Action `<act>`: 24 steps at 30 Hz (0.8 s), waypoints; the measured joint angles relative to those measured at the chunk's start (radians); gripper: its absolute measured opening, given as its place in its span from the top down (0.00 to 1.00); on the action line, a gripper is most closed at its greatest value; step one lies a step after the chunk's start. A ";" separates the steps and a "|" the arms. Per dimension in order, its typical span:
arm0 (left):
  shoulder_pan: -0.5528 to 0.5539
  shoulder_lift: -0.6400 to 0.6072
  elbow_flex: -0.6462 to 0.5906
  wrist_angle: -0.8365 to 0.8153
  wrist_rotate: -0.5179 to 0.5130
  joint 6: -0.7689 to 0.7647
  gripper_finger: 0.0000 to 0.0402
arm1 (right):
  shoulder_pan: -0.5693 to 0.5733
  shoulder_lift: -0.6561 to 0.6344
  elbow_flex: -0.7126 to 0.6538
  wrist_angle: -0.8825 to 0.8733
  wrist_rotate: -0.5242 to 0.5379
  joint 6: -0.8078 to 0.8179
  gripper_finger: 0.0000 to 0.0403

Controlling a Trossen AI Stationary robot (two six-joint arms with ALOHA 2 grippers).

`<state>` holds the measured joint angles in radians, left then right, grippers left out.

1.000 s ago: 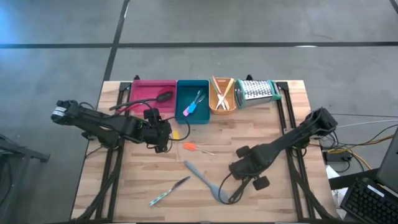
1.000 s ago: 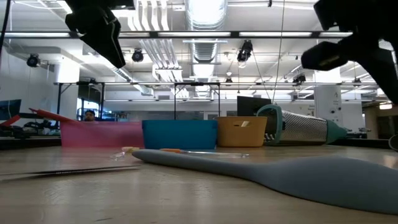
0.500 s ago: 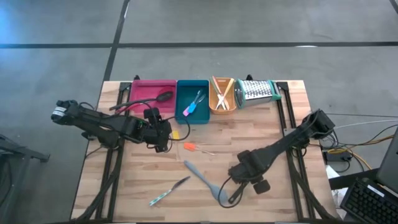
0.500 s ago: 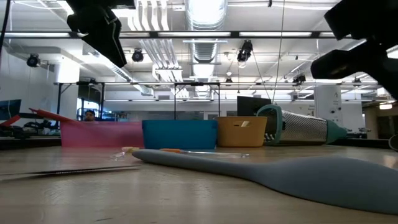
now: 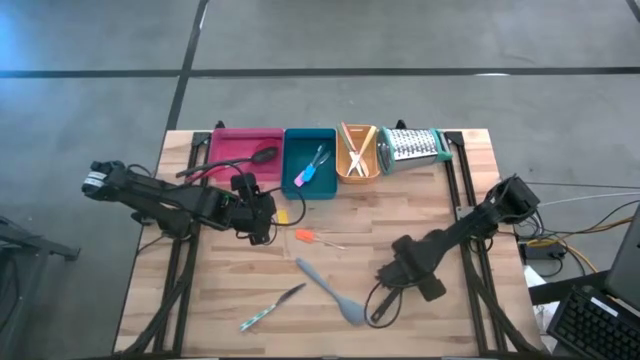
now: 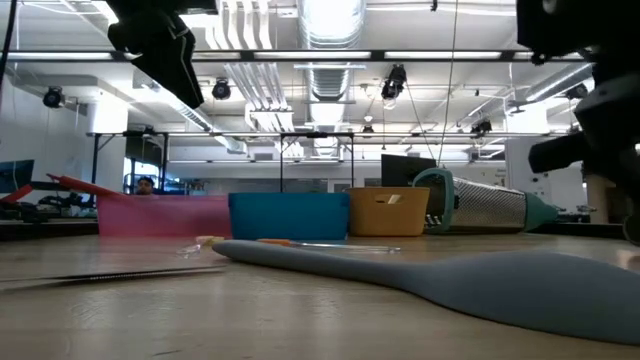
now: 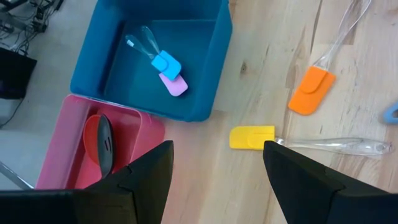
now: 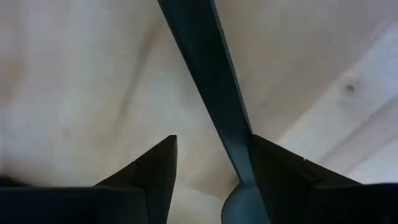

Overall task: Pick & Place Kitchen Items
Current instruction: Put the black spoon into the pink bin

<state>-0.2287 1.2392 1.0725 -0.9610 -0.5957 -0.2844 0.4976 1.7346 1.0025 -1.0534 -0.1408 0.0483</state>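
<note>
The grey spoon (image 5: 328,289) is lying flat on the wooden surface (image 5: 220,290), toward six o'clock, its handle running up toward eleven o'clock and its head down at five. The right claw (image 5: 385,303) is being held low right at that head, at about three o'clock of it; in the right wrist view the handle (image 8: 208,81) of a separate black utensil is being framed between the two spread fingers (image 8: 146,180), one finger looking close against it, and no closed grip is being shown.

At nine o'clock of the spoon, a thin knife with a patterned handle (image 5: 270,306) is lying apart from it. Toward twelve o'clock, the orange-headed tool (image 5: 310,236) and the yellow-headed tool (image 7: 252,137) are resting on bare wood, near each other but not touching.

The left claw (image 5: 262,222) is being held above the surface at about ten o'clock of centre, fingers wide apart and nothing between them, the yellow head being seen just beyond them.

Along the twelve o'clock edge, the pink tray (image 5: 232,150), with a dark spoon (image 5: 263,155) in it, the teal tray (image 5: 308,190), holding blue and pink small tools (image 7: 163,67), the orange tray (image 5: 357,172) and the grater (image 5: 412,146) are being shown side by side.
</note>
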 joint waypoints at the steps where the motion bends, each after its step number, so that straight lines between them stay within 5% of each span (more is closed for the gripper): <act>1: 0.000 0.000 0.000 0.000 0.000 -0.002 0.37 | 0.000 -0.001 -0.014 0.008 0.019 0.000 0.51; 7: 0.000 0.000 0.000 0.000 0.000 -0.003 0.37 | 0.000 0.002 -0.074 0.070 0.131 0.001 0.51; 14: 0.000 0.000 0.001 0.005 0.001 -0.006 0.37 | 0.000 -0.002 -0.095 0.117 0.145 0.006 0.57; 21: 0.000 -0.002 0.001 0.003 0.002 -0.006 0.37 | 0.000 -0.003 -0.092 0.131 0.128 0.073 0.84; 24: 0.000 -0.002 0.000 0.004 0.002 -0.006 0.37 | -0.002 -0.010 -0.090 0.129 0.119 0.099 0.85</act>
<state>-0.2284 1.2373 1.0729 -0.9573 -0.5934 -0.2901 0.4960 1.7243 0.9126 -0.9244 -0.0223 0.1475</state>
